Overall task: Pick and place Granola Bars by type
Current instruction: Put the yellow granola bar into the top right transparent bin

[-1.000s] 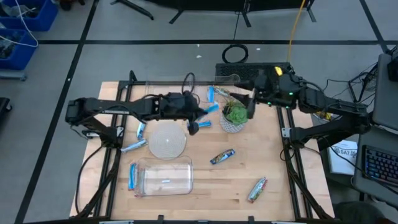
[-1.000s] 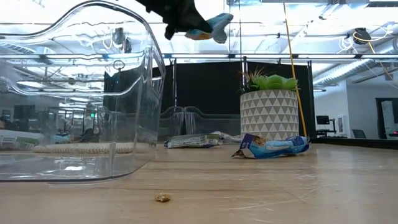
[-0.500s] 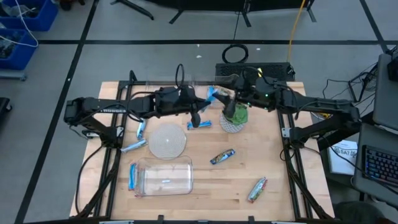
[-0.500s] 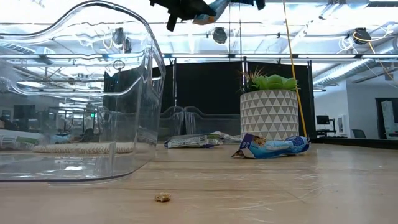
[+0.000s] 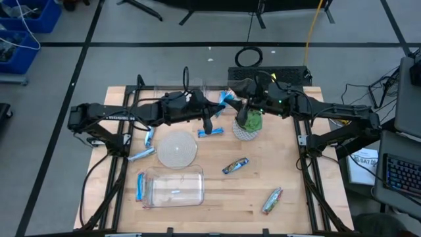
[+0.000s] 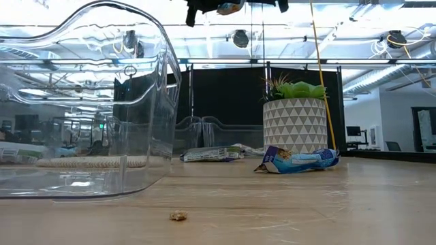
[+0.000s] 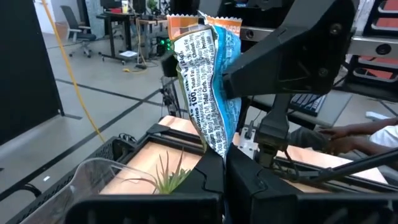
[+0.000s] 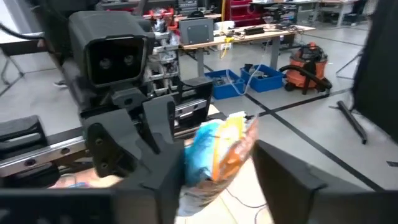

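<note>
A blue granola bar [image 7: 208, 87] with an orange end hangs high over the table's far middle, above and left of the potted plant [image 5: 248, 123]. My left gripper [image 7: 224, 180] is shut on it. My right gripper [image 8: 217, 168] faces it from the table's right. It is open, with a finger on either side of the bar's orange end [image 8: 230, 140]; whether they touch it I cannot tell. The low view shows the bar [image 6: 228, 8] at the top edge. More bars lie flat on the table: blue ones [image 5: 210, 132], [image 5: 149, 137], [image 5: 139, 185] and others [image 5: 235, 166], [image 5: 272, 199]. My left gripper pinches the bar's near end [image 7: 217, 148] between its two fingers. The fingers lie level and point toward the table's right. The bar sticks out beyond the fingertips, slanting upward, lifted clear of the table.
A clear rectangular tub [image 5: 174, 186] stands near the front left, and a round woven beige mat lies behind it. Another clear tub [image 5: 197, 89] sits at the far edge. A crumb [image 6: 178, 216] lies on the wood.
My right gripper has moved toward the table's left, from beside the plant up to the held bar. My left gripper has tipped upward and risen a little, lifting the bar higher.
</note>
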